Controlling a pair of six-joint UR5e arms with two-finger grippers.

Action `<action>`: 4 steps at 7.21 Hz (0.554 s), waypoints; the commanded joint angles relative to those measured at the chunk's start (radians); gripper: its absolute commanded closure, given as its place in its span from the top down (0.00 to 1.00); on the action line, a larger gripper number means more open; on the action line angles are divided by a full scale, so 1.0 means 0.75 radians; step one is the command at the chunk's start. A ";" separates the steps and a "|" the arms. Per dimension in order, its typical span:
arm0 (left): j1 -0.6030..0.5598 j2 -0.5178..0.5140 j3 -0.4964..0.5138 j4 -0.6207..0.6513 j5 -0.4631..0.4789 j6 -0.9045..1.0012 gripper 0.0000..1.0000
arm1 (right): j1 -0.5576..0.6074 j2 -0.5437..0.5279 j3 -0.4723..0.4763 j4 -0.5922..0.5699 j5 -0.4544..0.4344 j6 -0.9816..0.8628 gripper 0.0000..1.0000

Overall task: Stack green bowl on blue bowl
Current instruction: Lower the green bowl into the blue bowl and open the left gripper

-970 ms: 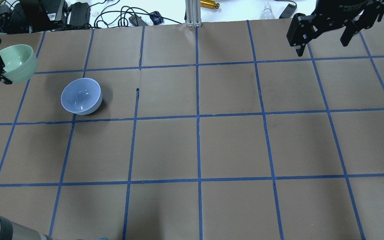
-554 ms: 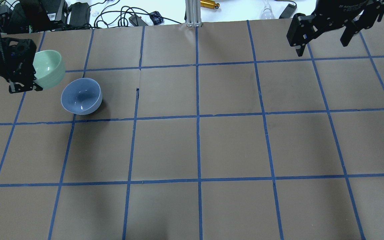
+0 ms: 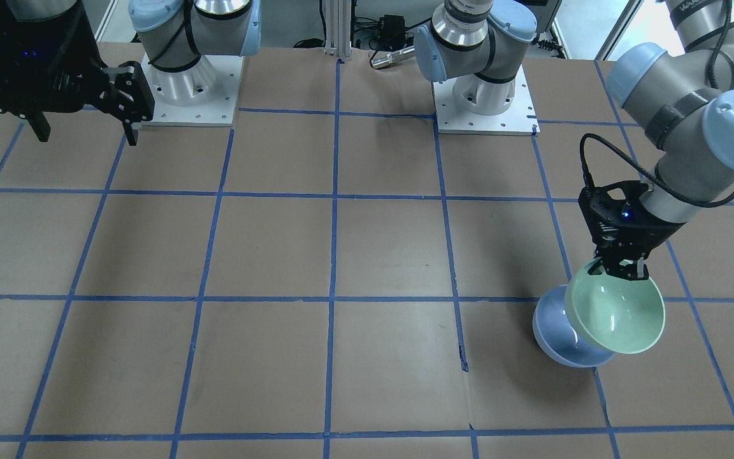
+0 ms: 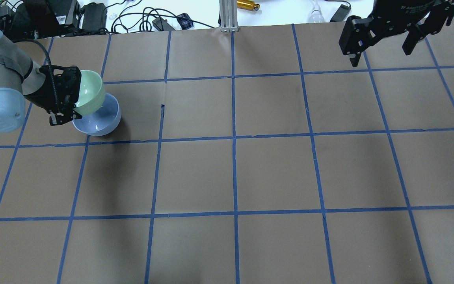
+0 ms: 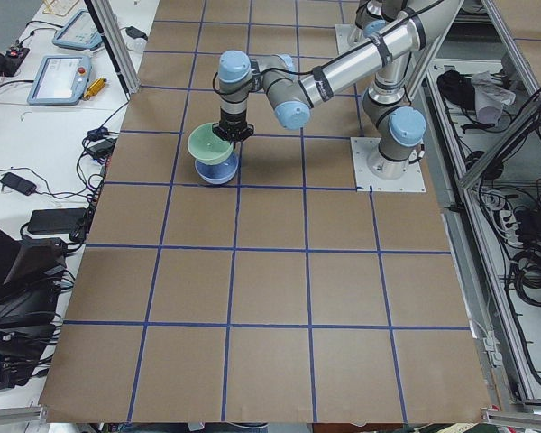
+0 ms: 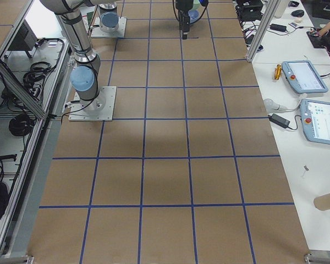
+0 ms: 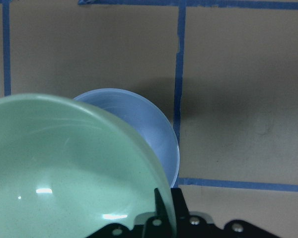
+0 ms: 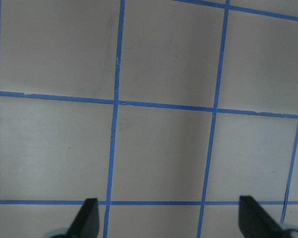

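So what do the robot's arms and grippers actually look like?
The left arm and right arm are grey tubes with pale blue joint caps, on white plates. The left gripper and right gripper are black, two-fingered; a black cable loops to the left one; white lettering marks the right.

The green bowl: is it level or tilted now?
Tilted. The green bowl hangs from the left fingers by its rim, slanting above the blue bowl.
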 commanded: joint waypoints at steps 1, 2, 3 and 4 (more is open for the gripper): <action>-0.002 -0.026 -0.022 0.035 0.001 -0.006 0.00 | 0.000 0.000 0.000 0.000 0.000 0.000 1.00; 0.000 -0.032 -0.022 0.035 0.001 -0.006 0.07 | 0.000 0.000 0.000 0.000 0.000 0.000 1.00; 0.000 -0.036 -0.022 0.035 -0.003 -0.006 0.47 | 0.000 0.000 0.000 0.000 0.000 0.000 1.00; 0.000 -0.038 -0.025 0.014 -0.004 -0.020 0.99 | 0.000 0.000 0.000 0.000 0.000 0.000 1.00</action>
